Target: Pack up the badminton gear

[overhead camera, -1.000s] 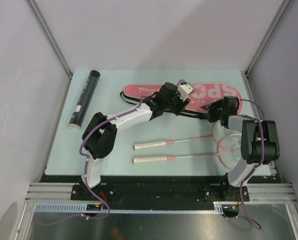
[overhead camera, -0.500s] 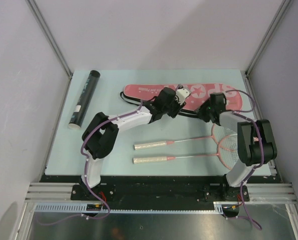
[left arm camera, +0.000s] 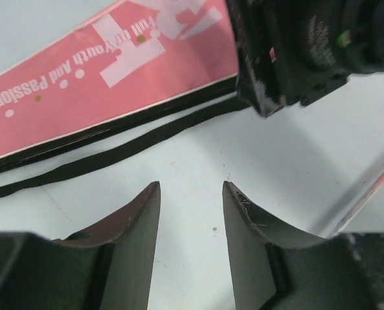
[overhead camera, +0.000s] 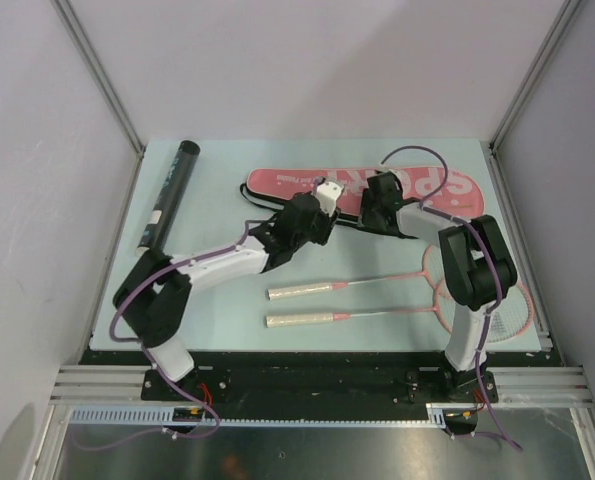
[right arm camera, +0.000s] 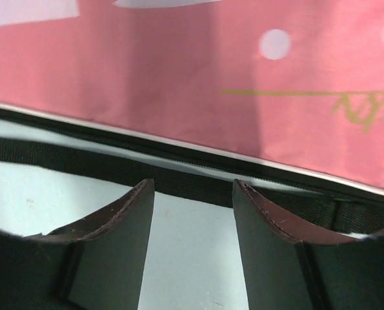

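over the strap [right arm camera: 37, 155], right end effector [right arm camera: 193, 187] gapes

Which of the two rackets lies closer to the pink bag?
The farther racket, higher in the overhead view: it lies between the nearer racket and the pink bag.
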Controlling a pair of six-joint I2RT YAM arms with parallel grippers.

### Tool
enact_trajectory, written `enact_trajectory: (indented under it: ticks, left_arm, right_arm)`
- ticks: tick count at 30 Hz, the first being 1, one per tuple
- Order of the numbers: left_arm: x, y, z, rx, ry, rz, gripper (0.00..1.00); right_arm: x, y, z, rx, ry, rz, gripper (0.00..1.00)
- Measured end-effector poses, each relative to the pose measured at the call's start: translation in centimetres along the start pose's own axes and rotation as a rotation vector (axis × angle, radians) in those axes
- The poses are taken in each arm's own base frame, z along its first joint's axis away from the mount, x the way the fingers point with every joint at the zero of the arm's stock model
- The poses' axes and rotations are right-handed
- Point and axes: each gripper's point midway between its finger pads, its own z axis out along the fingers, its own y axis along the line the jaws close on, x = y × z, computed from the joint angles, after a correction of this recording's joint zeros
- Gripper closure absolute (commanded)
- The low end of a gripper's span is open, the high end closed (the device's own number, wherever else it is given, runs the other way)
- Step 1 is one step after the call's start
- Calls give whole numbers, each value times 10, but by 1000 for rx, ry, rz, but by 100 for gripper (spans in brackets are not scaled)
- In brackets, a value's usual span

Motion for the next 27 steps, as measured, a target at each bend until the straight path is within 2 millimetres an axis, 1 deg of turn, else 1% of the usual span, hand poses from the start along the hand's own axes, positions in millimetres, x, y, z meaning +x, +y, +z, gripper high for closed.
enact_trajectory:
  ticks: [2, 4, 7, 10, 15, 18, 20, 22, 23, 24, 26, 27]
  left_arm:
    - [-8, 3, -13, -10, -38, -33, 52]
    - [-16, 4, -22, -13, -69, -62, 51]
    - [-26, 5, -32, -9, -110, -102, 51]
    - [-28, 5, -39, -6, -124, -132, 51]
    - [-32, 5, -46, -3, -140, -160, 50]
    - [-37, 5, -49, -1, -152, -165, 45]
    - [-39, 5, -50, 0, -159, -167, 38]
    - [-41, 5, -52, 2, -166, -174, 31]
    - [-42, 5, -53, 4, -168, -176, 29]
    - [-43, 5, -54, 4, -172, -178, 28]
    - [-43, 5, -56, 6, -175, -184, 27]
    - [-42, 5, -56, 6, -175, -185, 27]
  right_arm:
    - [1, 6, 4, -17, 7, -72, 43]
    - [3, 12, 4, -41, 13, -132, 43]
    - [3, 16, 4, -66, 19, -191, 43]
    - [4, 17, 6, -82, 26, -236, 43]
    - [17, 18, 15, -104, 60, -301, 41]
    - [18, 23, 15, -116, 61, -333, 41]
    - [19, 25, 16, -121, 61, -353, 41]
    - [19, 28, 17, -125, 59, -364, 45]
    - [19, 28, 17, -123, 59, -367, 48]
    - [19, 28, 17, -121, 59, -371, 58]
    - [18, 29, 19, -115, 60, -374, 72]
    - [17, 30, 19, -112, 58, -375, 81]
